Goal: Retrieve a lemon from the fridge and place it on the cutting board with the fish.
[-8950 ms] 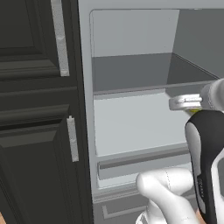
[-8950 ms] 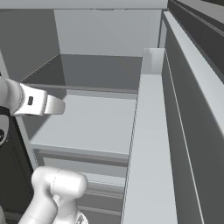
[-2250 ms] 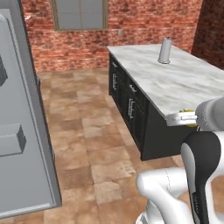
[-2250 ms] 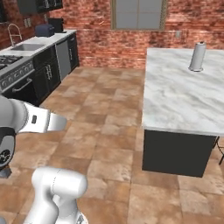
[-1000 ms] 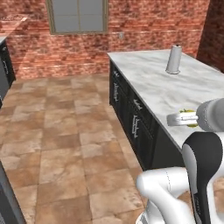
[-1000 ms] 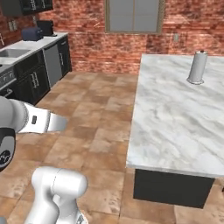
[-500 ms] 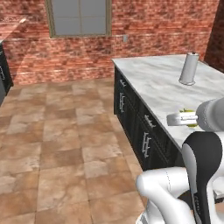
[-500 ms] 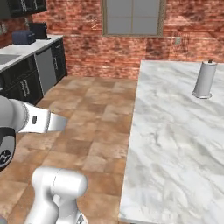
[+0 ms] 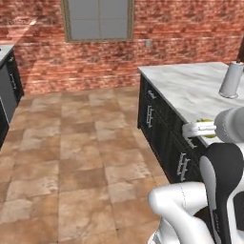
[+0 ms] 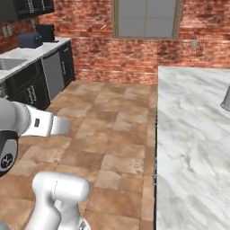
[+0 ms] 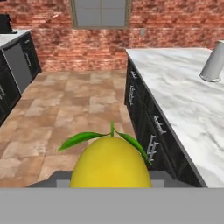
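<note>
Now the claw (image 11: 110, 183) grips a smooth oval lemon (image 11: 110, 162).

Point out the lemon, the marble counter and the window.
lemon (image 11: 110, 162): hand view, middle of its yellow skin.
marble counter (image 10: 193, 134): right base view, bare top.
window (image 9: 98, 19): left base view, pane centre.
</note>
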Motion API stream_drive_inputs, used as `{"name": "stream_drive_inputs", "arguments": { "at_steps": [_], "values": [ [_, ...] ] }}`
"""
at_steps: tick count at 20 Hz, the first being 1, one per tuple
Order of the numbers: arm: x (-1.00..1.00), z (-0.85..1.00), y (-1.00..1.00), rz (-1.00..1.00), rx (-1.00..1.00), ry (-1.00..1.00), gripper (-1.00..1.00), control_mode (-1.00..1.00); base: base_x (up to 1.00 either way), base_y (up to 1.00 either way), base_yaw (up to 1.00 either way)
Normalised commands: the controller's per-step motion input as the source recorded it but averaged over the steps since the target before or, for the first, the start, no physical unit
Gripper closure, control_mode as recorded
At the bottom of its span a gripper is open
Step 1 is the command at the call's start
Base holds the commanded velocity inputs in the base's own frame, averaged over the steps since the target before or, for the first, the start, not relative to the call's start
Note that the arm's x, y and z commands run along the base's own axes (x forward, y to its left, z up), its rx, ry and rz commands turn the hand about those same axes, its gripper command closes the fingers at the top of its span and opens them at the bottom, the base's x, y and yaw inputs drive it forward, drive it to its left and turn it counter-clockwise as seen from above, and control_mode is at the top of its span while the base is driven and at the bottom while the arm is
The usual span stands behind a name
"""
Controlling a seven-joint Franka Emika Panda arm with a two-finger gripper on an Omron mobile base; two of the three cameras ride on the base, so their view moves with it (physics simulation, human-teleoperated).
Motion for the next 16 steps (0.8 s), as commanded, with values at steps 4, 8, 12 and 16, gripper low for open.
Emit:
{"name": "stream_drive_inputs", "arguments": {
  "at_steps": [4,8,12,16],
  "values": [
    [0.0,0.0,0.0,0.0,0.0,0.0,1.0,1.0,0.31,0.74,0.23],
    [0.0,0.0,0.0,0.0,0.0,0.0,1.0,1.0,0.3,0.7,0.41],
    [0.0,0.0,0.0,0.0,0.0,0.0,1.0,1.0,0.31,0.53,0.57],
    [0.0,0.0,0.0,0.0,0.0,0.0,1.0,1.0,0.35,0.26,0.62]
  ]
}}
